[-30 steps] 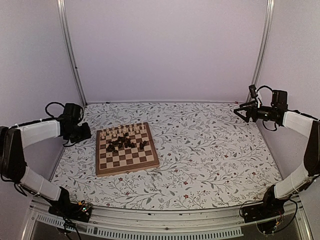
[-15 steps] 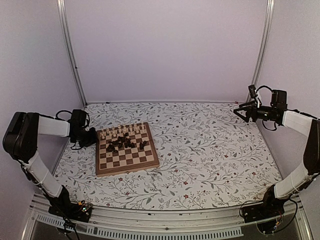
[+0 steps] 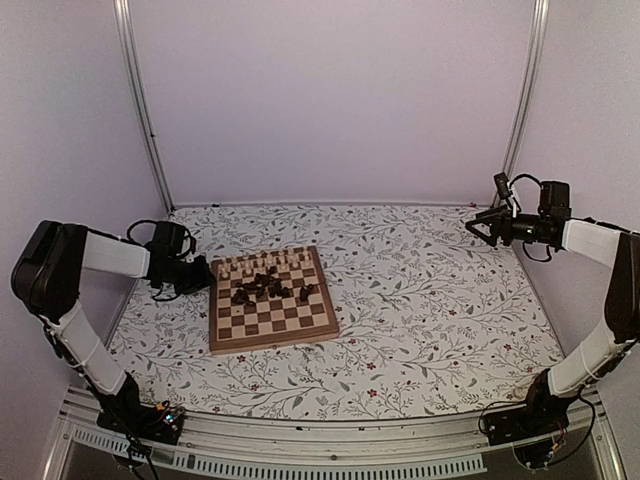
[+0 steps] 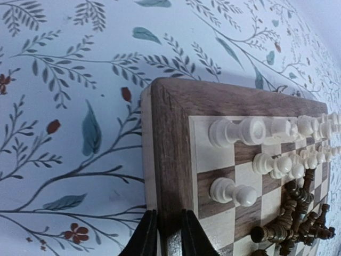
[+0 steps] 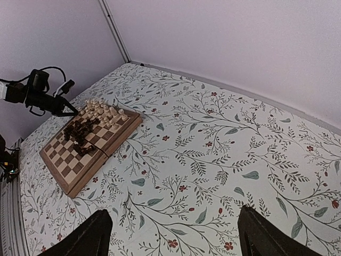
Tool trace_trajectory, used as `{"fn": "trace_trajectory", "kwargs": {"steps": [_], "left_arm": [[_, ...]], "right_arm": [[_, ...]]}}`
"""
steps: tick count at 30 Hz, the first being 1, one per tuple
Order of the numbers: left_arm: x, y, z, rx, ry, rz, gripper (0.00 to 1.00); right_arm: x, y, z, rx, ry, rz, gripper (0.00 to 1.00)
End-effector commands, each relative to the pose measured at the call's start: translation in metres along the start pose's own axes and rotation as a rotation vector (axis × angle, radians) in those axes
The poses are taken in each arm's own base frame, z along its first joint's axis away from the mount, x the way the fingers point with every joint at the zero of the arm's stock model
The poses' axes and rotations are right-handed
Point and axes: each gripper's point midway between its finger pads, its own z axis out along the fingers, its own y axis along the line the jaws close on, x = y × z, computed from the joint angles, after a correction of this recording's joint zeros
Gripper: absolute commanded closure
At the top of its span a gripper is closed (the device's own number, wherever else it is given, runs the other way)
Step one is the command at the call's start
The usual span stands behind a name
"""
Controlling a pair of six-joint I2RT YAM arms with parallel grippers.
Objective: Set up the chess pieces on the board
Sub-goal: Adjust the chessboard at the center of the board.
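Left jaws, nearly closed, pushed against the light brown rim of the square wooden chessboard with dark brown and cream squares (image 4: 169, 133) near its far left corner. Pale tan turned chess pieces (image 3: 265, 262) lined its far rows; dark brown-black chess pieces (image 3: 270, 288) clustered mid-board. Right jaws hung wide apart, empty, well apart from the chessboard, above the floral-patterned counter (image 3: 430, 300).

Dark chess pieces (image 3: 266, 287) too small overhead, perhaps toppled; board (image 4: 168, 138) partly beyond the left wrist view's edge.
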Motion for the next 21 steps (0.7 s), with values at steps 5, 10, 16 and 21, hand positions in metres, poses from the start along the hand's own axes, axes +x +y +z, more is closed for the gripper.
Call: {"fn": "trace_trajectory", "kwargs": {"steps": [5, 10, 16, 21], "left_arm": [[0.054, -0.064, 0.009, 0.155, 0.110, 0.137, 0.82], [0.055, -0.082, 0.005, 0.139, 0.127, 0.157, 0.81], [0.013, -0.107, -0.072, 0.082, -0.080, 0.242, 0.75], [-0.039, -0.174, -0.143, 0.221, -0.275, 0.405, 0.71]], "right_arm": [[-0.005, -0.001, 0.001, -0.024, -0.003, -0.002, 0.17], [-0.001, 0.002, 0.004, -0.052, 0.017, 0.002, 0.21], [-0.001, 0.019, 0.016, -0.085, 0.043, -0.056, 0.26], [-0.002, 0.060, 0.059, -0.093, 0.147, -0.212, 0.34]]}}
